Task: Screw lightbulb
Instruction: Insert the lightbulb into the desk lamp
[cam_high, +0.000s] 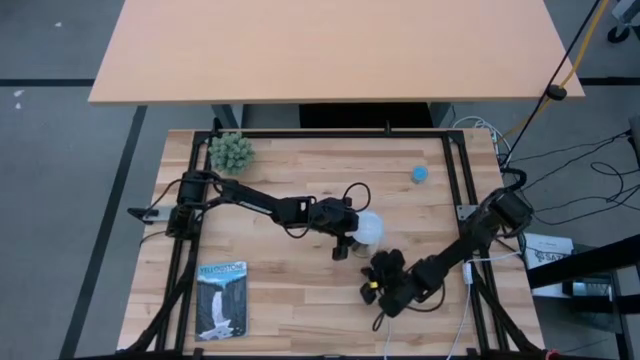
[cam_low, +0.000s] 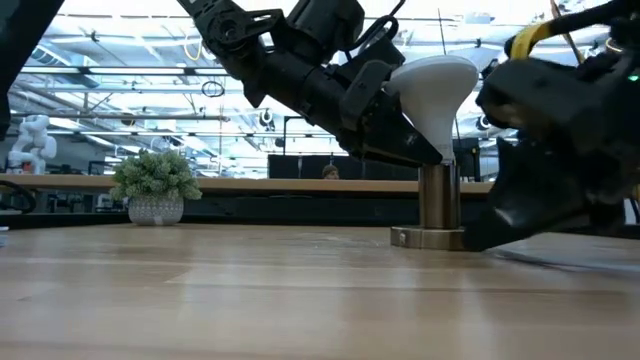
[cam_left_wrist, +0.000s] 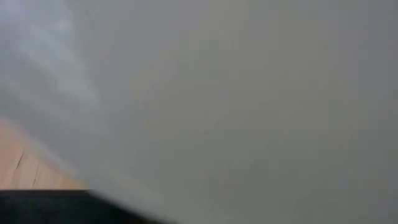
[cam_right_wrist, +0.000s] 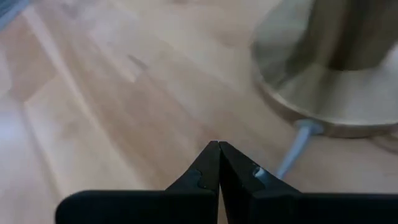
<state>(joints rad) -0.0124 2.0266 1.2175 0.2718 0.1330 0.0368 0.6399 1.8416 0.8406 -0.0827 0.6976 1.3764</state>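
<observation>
The white lightbulb stands upright with its narrow end in the silvery socket's stem. The stem rises from a round base disc on the wooden table. My left gripper reaches in from the table's left and is shut on the lightbulb, whose white surface fills the left wrist view. My right gripper is shut, low over the table just near-side of the socket base and apart from it. My left gripper holds the lightbulb by its tapering cone, below the dome, between its two fingers. The fingers come slanting down from the table's left. The lightbulb stands upright, its lower end in the socket's stem.
A white cord leaves the socket base beside my right fingertips. A small potted plant stands at the far left, a small blue object lies at the far right, and a booklet lies at the near left.
</observation>
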